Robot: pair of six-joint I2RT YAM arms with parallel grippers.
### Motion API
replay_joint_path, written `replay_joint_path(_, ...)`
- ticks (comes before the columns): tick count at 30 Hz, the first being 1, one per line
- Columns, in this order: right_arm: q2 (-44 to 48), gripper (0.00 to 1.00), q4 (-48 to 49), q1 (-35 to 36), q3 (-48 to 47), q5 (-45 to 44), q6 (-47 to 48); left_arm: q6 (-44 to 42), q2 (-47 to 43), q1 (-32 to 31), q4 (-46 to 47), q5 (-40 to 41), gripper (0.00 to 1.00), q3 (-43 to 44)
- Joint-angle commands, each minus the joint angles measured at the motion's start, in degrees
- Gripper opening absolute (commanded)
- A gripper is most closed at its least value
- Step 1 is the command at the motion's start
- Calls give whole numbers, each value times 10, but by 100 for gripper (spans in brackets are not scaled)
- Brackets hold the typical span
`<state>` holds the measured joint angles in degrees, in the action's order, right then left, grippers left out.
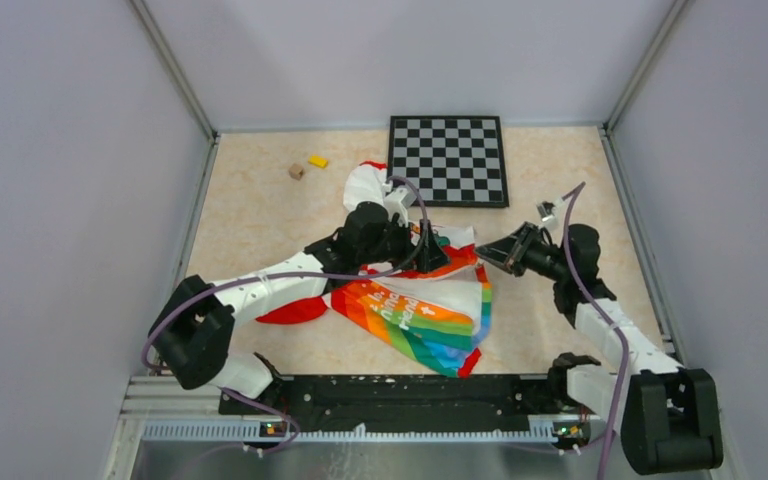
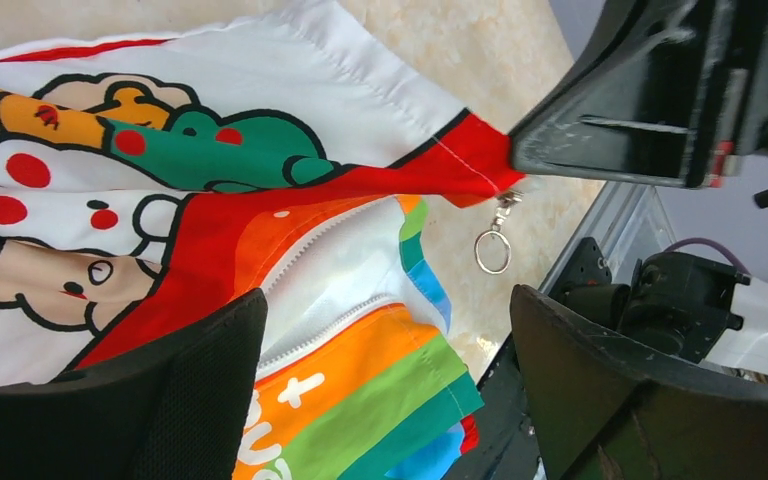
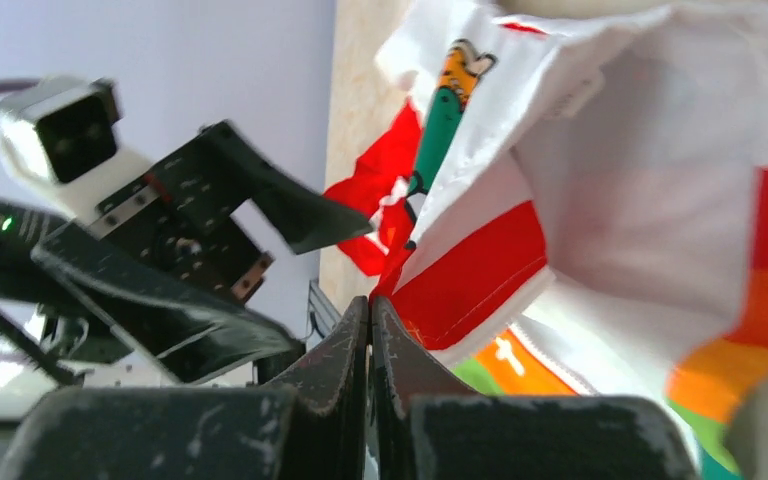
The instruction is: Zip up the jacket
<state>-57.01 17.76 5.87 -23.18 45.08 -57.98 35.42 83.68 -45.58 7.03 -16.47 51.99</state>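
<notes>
The jacket [image 1: 415, 310] lies crumpled mid-table, with a rainbow-striped panel, a white cartoon-print upper and a white sleeve with a red cuff. My right gripper [image 1: 482, 250] is shut on the jacket's red front corner [image 3: 460, 280] and holds it slightly lifted. In the left wrist view its fingers [image 2: 610, 130] pinch that corner just above the zipper pull ring [image 2: 492, 250], which hangs free. My left gripper [image 1: 432, 255] is open and empty above the jacket [image 2: 210, 150], its gap [image 2: 385, 390] over the rainbow panel. The zipper teeth [image 2: 320, 235] lie apart, showing white lining.
A black-and-grey checkerboard [image 1: 448, 160] lies at the back. A small wooden cube [image 1: 296, 171] and a yellow block [image 1: 317, 161] sit at the back left. Grey walls close in the table on three sides. A black rail [image 1: 390, 392] runs along the near edge.
</notes>
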Motion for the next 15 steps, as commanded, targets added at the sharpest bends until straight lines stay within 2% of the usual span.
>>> replay_joint_path(1,-16,0,-20,-49,34,-43,5,12,-7,-1,24,5,93,-8)
replay_joint_path(7,-145,0,-65,-77,23,-83,151,15,20,-2,26,-47,93,0)
replay_joint_path(15,-102,0,-239,-77,-47,-307,287,7,36,-2,27,-78,94,-3)
